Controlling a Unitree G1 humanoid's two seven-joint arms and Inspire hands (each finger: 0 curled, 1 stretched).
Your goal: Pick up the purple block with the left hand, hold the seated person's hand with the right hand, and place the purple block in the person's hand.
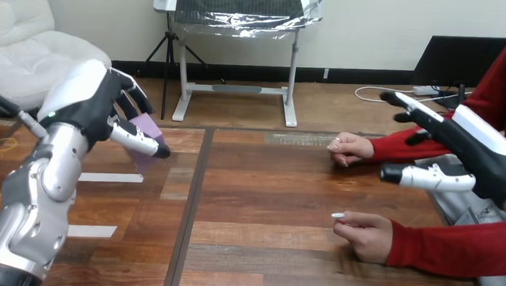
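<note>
Head view: a dark seam (193, 198) runs down the wooden table (268, 182) from its far edge toward the robot, and everything here is placed from that line.

Left of the seam, and near it, the left hand (100, 110) is raised on its silver forearm. Its fingers are curled over the top of the purple block (147, 127) and its thumb is pressed against the block's lower face, so the block is pinched firmly between them. The block is tilted and sits just left of the seam, at the far part of the table. Whether its lower edge is clear of the wood cannot be told.

Also left of the seam, two white tape strips (110, 177) lie flat on the wood, one nearer the robot than the other. A yellow ring (3, 144) lies well to the left of the seam, close to the table's edge.

Right of the seam, the person's upper hand (350, 149) rests loosely curled on the table, holding nothing. The person's lower hand (362, 235), the same distance from the seam but nearer the robot, rests the same way.

Farthest right of the seam, the right hand (469, 159) is spread wide. Its fingers are straight above the red sleeve behind the upper hand and its thumb is straight below it. It grips nothing, and its fingertips stop short of the person's upper hand.
</note>
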